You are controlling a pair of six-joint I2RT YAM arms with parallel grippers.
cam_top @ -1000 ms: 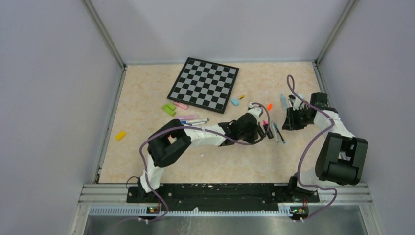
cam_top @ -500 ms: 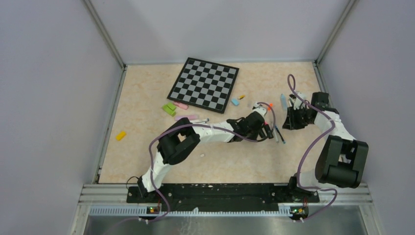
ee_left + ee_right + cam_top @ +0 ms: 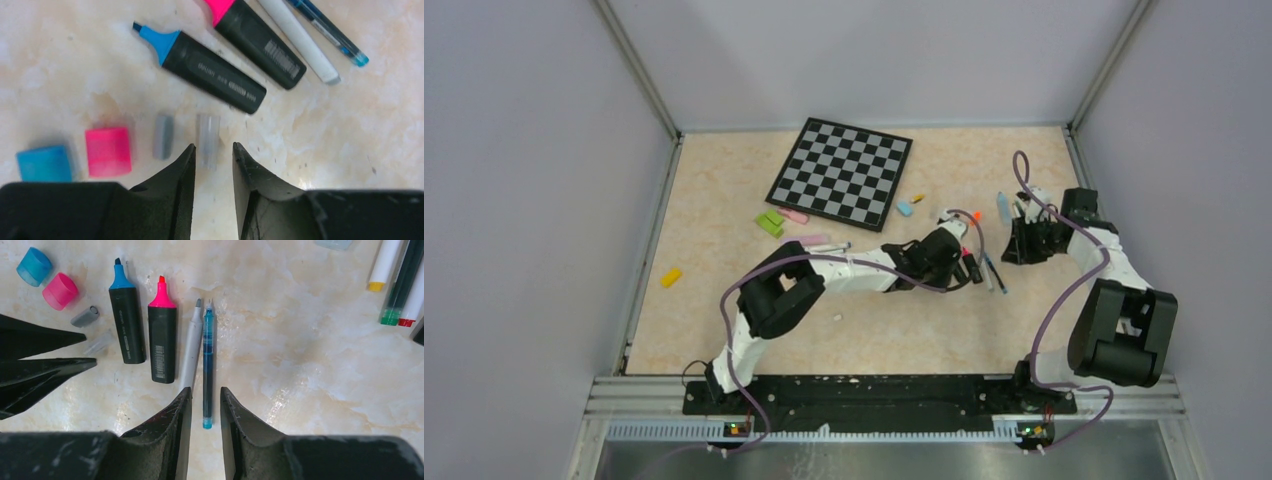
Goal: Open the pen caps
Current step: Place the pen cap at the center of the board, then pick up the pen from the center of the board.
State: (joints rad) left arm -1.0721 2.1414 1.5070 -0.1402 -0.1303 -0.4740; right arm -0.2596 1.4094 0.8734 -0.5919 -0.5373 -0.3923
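the blue-tipped highlighter (image 3: 210, 72), black-barrelled with its tip bare, lies flat on the table (image 3: 350, 150) and serves as the mark for everything else

seen from the right wrist, the pens lie in a row beside it, all pointing the same way: just beside it the pink-tipped highlighter (image 3: 162, 342), also black and uncapped, then a pale grey pen (image 3: 190, 347), then a thin blue pen (image 3: 208, 365) touching the grey one or nearly so, both with bare tips

on the highlighter's other side lie the pen caps, all loose on the table: a clear cap (image 3: 207, 140) nearest its barrel, a grey cap (image 3: 163, 136) just beyond that, then a pink cap (image 3: 107, 151) and a blue cap (image 3: 44, 163) farthest out

the left gripper (image 3: 213, 146) points at the highlighter's barrel from the cap side; its claw is spread, the clear cap lying between the fingertips, resting on the table and not pinched

the right gripper (image 3: 206, 389) sits at the tail end of the row, three pens over from the highlighter; its claw is spread only narrowly, and the tail of the thin blue pen lies in the gap with space on both sides, ungripped

well apart from the highlighter, past the thin blue pen, three more pens (image 3: 395, 285) show yellow, green and red ends
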